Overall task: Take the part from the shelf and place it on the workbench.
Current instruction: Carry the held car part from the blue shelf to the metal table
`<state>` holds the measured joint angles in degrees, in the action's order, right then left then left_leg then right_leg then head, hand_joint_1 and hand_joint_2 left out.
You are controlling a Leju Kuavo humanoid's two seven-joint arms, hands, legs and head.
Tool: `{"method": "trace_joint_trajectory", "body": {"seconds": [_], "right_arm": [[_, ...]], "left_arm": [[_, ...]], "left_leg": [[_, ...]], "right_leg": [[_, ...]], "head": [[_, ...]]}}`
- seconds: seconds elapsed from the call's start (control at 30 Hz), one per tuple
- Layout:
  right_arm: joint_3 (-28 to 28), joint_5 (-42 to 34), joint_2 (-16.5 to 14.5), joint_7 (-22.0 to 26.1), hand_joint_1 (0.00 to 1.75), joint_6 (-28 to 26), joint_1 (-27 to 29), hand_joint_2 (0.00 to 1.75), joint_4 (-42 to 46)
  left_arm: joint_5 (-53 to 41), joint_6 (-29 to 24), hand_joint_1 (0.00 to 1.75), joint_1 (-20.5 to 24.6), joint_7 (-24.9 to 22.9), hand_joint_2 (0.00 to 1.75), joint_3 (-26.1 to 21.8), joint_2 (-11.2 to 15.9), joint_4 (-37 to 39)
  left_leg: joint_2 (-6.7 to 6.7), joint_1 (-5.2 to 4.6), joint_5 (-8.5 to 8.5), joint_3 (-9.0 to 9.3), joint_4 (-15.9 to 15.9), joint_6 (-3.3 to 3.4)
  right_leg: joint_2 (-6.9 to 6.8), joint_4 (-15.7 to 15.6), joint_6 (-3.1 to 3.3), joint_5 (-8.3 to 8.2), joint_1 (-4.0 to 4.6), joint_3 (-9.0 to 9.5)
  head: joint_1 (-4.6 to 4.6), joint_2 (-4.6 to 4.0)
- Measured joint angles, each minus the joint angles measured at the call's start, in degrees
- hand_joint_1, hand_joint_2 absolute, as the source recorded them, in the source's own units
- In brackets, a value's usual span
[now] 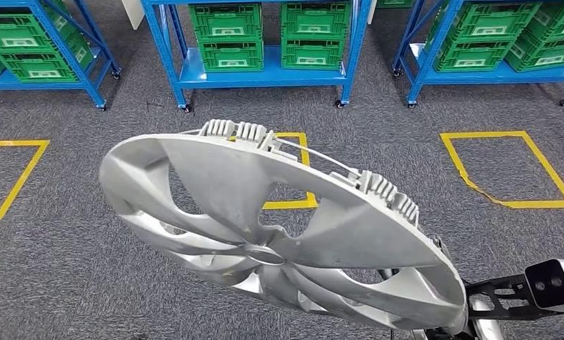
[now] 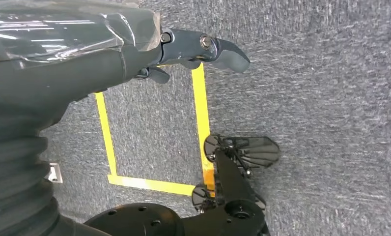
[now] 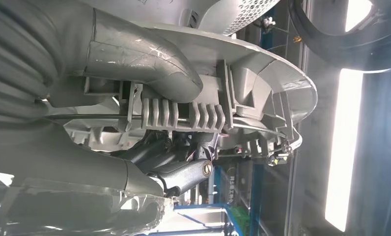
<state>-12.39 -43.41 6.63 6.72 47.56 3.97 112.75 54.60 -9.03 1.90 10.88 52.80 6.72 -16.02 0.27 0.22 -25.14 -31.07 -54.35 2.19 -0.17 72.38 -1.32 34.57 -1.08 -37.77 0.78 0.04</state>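
The silver wheel cover [image 1: 279, 227] hangs tilted in the near middle of the head view, above the grey carpet [image 1: 66, 262]. The right hand [image 3: 149, 142] grasps its rim, thumb on one face and dark fingers [image 3: 183, 174] beneath the ribbed clips. The left hand [image 2: 134, 54] hangs over the carpet holding nothing, its fingers open and nearly straight. Far off stand blue shelves [image 1: 265, 74] carrying green crates [image 1: 226, 32]; yellow tape squares [image 1: 506, 170] mark the floor.

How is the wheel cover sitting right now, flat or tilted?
Tilted. The wheel cover is off the floor, its clip-lined rim raised toward the shelves; the right hand grips its rim.
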Motion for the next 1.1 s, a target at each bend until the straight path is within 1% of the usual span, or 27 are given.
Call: {"method": "trace_joint_trajectory", "body": {"seconds": [0.03, 0.1, 0.13, 0.17, 0.2, 0.27, 0.3, 0.33, 0.37, 0.43, 0.47, 0.5, 0.53, 0.57, 0.6, 0.63, 0.67, 0.7, 0.77, 0.83, 0.87, 0.93, 0.97, 1.0, 1.03, 1.07, 1.1], "right_arm": [[0.0, 0.0, 0.1, 0.0, 1.75, 0.0, 0.1, 1.75, 0.0], [0.0, 0.0, 0.3, 0.0, 1.75, 0.0, 0.1, 1.75, 0.0], [0.0, 0.0, 0.3, 0.0, 1.75, 0.0, 0.1, 1.75, 0.0], [0.0, 0.0, 0.3, 0.0, 1.75, 0.0, 0.1, 1.75, 0.0], [0.1, 0.1, 0.3, 0.0, 1.75, 0.0, 0.1, 1.75, 0.0], [0.1, 0.2, 0.4, 0.0, 1.75, 0.0, 0.2, 1.75, 0.0], [0.2, 0.2, 0.4, 0.0, 1.75, 0.0, 0.3, 1.75, 0.0], [0.2, 0.3, 0.4, 0.0, 1.75, 0.0, 0.3, 1.75, 0.0], [0.2, 0.4, 0.4, 0.1, 1.75, 0.0, 0.4, 1.75, 0.0], [0.4, 0.7, 0.3, 0.4, 1.75, 0.0, 0.6, 1.75, 0.0], [0.5, 0.9, 0.3, 0.6, 1.75, 0.1, 0.7, 1.75, 0.0], [0.6, 1.1, 0.3, 1.0, 1.75, 0.1, 0.8, 1.75, 0.0], [0.8, 1.3, 0.2, 1.4, 1.75, 0.2, 0.8, 1.75, 0.0], [0.9, 1.5, 0.0, 1.9, 1.75, 0.3, 0.9, 1.75, 0.1], [1.1, 1.8, -0.1, 2.4, 1.75, 0.3, 0.8, 1.75, 0.2], [1.2, 2.0, -0.2, 2.9, 1.75, 0.4, 0.8, 1.75, 0.2], [1.3, 2.3, -0.3, 3.5, 1.75, 0.5, 0.7, 1.75, 0.3], [1.4, 2.7, -0.3, 4.0, 1.75, 0.6, 0.7, 1.75, 0.3], [1.6, 3.7, -0.4, 4.9, 1.75, 0.8, 0.6, 1.75, 0.4], [1.8, 4.4, -0.4, 5.3, 1.75, 0.9, 0.6, 1.75, 0.5], [1.8, 4.6, -0.4, 5.4, 1.75, 1.0, 0.6, 1.75, 0.6], [2.0, 5.1, -0.4, 5.7, 1.75, 1.0, 0.6, 1.75, 0.7], [2.1, 5.3, -0.4, 5.9, 1.75, 1.0, 0.7, 1.75, 0.7], [2.1, 5.5, -0.4, 5.9, 1.75, 1.0, 0.7, 1.75, 0.7], [2.2, 5.6, -0.4, 6.0, 1.75, 1.0, 0.7, 1.75, 0.7], [2.2, 5.8, -0.4, 6.0, 1.75, 1.0, 0.7, 1.75, 0.7], [2.2, 5.9, -0.4, 6.0, 1.75, 1.0, 0.7, 1.75, 0.7]], "left_arm": [[0.0, 0.0, 0.0, 0.0, 0.0, 1.75, 0.0, -0.1, 0.0], [0.0, 0.0, 0.0, 0.0, 0.0, 1.75, -0.1, -0.2, 0.0], [0.0, 0.0, 0.0, 0.0, 0.0, 1.75, -0.1, -0.2, 0.0], [0.0, 0.0, 0.0, 0.0, 0.0, 1.75, -0.1, -0.2, 0.0], [0.0, 0.0, 0.0, 0.0, 0.0, 1.75, -0.1, -0.1, 0.0], [0.0, 0.0, 0.0, -0.1, 0.0, 1.75, -0.1, -0.1, 0.0], [0.0, 0.1, 0.0, -0.1, 0.0, 1.75, -0.1, -0.1, 0.0], [0.0, 0.1, 0.0, -0.1, 0.0, 1.75, -0.1, -0.1, 0.0], [0.0, 0.1, 0.0, -0.1, 0.0, 1.75, -0.1, -0.1, 0.0], [0.0, 0.1, 0.0, -0.1, 0.0, 1.75, -0.1, -0.1, 0.0], [0.0, 0.1, 0.0, -0.1, 0.0, 1.75, -0.1, -0.1, 0.0], [0.0, 0.1, 0.0, -0.2, 0.0, 1.75, -0.1, -0.1, 0.0], [0.0, 0.1, 0.0, -0.2, 0.0, 1.75, -0.1, -0.1, 0.0], [0.0, 0.0, 0.0, -0.2, 0.0, 1.75, -0.1, -0.1, 0.0], [0.0, 0.0, 0.0, -0.2, 0.1, 1.75, -0.1, 0.0, 0.0], [0.0, -0.1, 0.0, -0.2, 0.1, 1.75, -0.2, 0.1, 0.0], [0.0, -0.1, 0.0, -0.2, 0.2, 1.75, -0.2, 0.2, 0.0], [0.0, -0.2, 0.0, -0.2, 0.3, 1.75, -0.2, 0.2, 0.0], [0.0, -0.3, 0.0, -0.3, 0.4, 1.75, -0.3, 0.4, 0.0], [0.1, -0.4, 0.0, -0.3, 0.4, 1.75, -0.3, 0.4, 0.0], [0.1, -0.4, 0.0, -0.3, 0.4, 1.75, -0.3, 0.4, 0.0], [0.1, -0.4, 0.0, -0.2, 0.4, 1.75, -0.4, 0.3, 0.0], [0.1, -0.4, 0.0, -0.3, 0.4, 1.75, -0.4, 0.2, 0.0], [0.1, -0.4, 0.0, -0.3, 0.4, 1.75, -0.4, 0.2, 0.0], [0.1, -0.4, 0.0, -0.3, 0.4, 1.75, -0.4, 0.1, 0.0], [0.1, -0.4, 0.0, -0.3, 0.4, 1.75, -0.4, 0.1, 0.0], [0.1, -0.4, 0.0, -0.3, 0.4, 1.75, -0.4, 0.0, 0.0]], "left_leg": [[-0.02, 0.09, -0.01, -0.25, -0.3, -0.11], [-0.09, 0.28, -0.31, -0.88, -1.5, -0.6], [-0.14, 0.27, -0.57, -1.32, -2.2, -0.99], [-0.17, 0.22, -0.74, -1.72, -2.8, -1.39], [-0.2, 0.18, -0.81, -2.03, -3.2, -1.76], [-0.22, 0.37, -0.68, -2.37, -3.3, -2.33], [-0.23, 0.54, -1.04, -2.66, -3.7, -2.58], [-0.24, 0.66, -1.99, -3.25, -5.0, -2.84], [-0.25, 0.75, -3.62, -4.35, -7.5, -3.08], [-0.27, 0.79, -7.56, -7.58, -15.2, -3.46], [-0.27, 0.79, -8.78, -8.98, -18.6, -3.53], [-0.27, 0.79, -8.96, -9.53, -20.1, -3.49], [-0.28, 0.78, -8.08, -8.95, -19.3, -3.33], [-0.29, 0.74, -6.4, -7.34, -16.3, -3.05], [-0.34, 0.61, -4.55, -5.1, -12.0, -2.6], [-0.37, 0.41, -3.32, -3.06, -8.2, -2.11], [-0.4, 0.17, -2.61, -1.65, -5.4, -1.68], [-0.41, -0.09, -2.47, -0.98, -3.9, -1.36], [-0.41, -0.42, -2.43, -1.02, -3.3, -1.07], [-0.41, -0.23, -1.73, -0.67, -2.4, -0.57], [-0.46, -0.1, -1.33, -0.52, -1.9, -0.26], [-0.69, -0.05, -0.89, -0.65, -1.6, 0.11], [-0.87, -0.11, -0.82, -0.85, -1.6, 0.14], [-1.12, -0.16, -0.75, -1.01, -1.7, 0.13], [-1.44, -0.18, -0.69, -1.12, -1.8, 0.1], [-1.83, -0.17, -0.66, -1.19, -1.9, 0.05], [-2.27, -0.15, -0.68, -1.25, -2.1, -0.04]], "right_leg": [[-0.01, -1.4, -0.68, -1.0, -0.25, 0.65], [-0.06, -8.8, -1.94, -4.0, -0.83, 4.2], [0.06, -12.1, -1.99, -5.11, -0.95, 5.67], [0.17, -14.0, -1.68, -5.65, -0.94, 6.43], [0.29, -14.4, -1.09, -5.72, -0.79, 6.48], [0.42, -14.3, -0.03, -6.05, -0.58, 6.22], [0.43, -14.4, 0.34, -6.23, -0.64, 6.2], [0.42, -14.4, 0.64, -6.41, -0.74, 6.2], [0.41, -14.4, 0.9, -6.57, -0.84, 6.18], [0.39, -14.4, 1.15, -6.73, -0.72, 5.95], [0.38, -14.4, 1.24, -6.79, -0.63, 5.85], [0.38, -14.4, 1.28, -6.82, -0.52, 5.79], [0.4, -14.4, 1.32, -6.85, -0.41, 5.79], [0.44, -14.4, 1.34, -6.87, -0.29, 5.84], [0.48, -14.4, 1.33, -6.87, -0.21, 5.9], [0.51, -14.4, 1.24, -6.92, -0.09, 5.88], [0.52, -14.4, 1.11, -7.0, -0.05, 5.78], [0.51, -14.4, 0.93, -7.1, -0.06, 5.64], [0.45, -14.6, 0.41, -7.4, -0.14, 5.46], [0.35, -14.0, 0.07, -6.92, -0.17, 4.96], [0.31, -12.2, 0.13, -5.89, -0.15, 4.12], [0.28, -5.3, 0.48, -2.57, -0.15, 0.96], [0.28, -1.5, 0.51, -1.13, -0.15, -0.73], [0.28, 0.9, 0.32, -0.43, -0.16, -1.75], [0.28, 1.2, -0.04, -0.65, -0.17, -1.71], [0.32, -0.9, -0.51, -1.72, -0.22, -0.53], [0.52, -4.9, -0.96, -3.31, -0.3, 1.6]], "head": [[-0.01, 0.0], [-0.02, 0.0], [0.0, 0.0], [0.03, 0.0], [0.05, 0.0], [0.09, 0.0], [0.09, 0.0], [0.14, 0.0], [0.18, 0.0], [0.26, 0.0], [0.25, 0.0], [0.25, 0.0], [0.25, 0.0], [0.25, 0.0], [0.25, 0.0], [0.21, 0.0], [0.22, 0.0], [0.21, 0.0], [0.26, 0.0], [0.19, 0.0], [0.15, 0.0], [0.09, 0.0], [0.1, 0.0], [0.1, 0.0], [0.1, 0.0], [0.1, 0.0], [0.1, 0.0]]}}
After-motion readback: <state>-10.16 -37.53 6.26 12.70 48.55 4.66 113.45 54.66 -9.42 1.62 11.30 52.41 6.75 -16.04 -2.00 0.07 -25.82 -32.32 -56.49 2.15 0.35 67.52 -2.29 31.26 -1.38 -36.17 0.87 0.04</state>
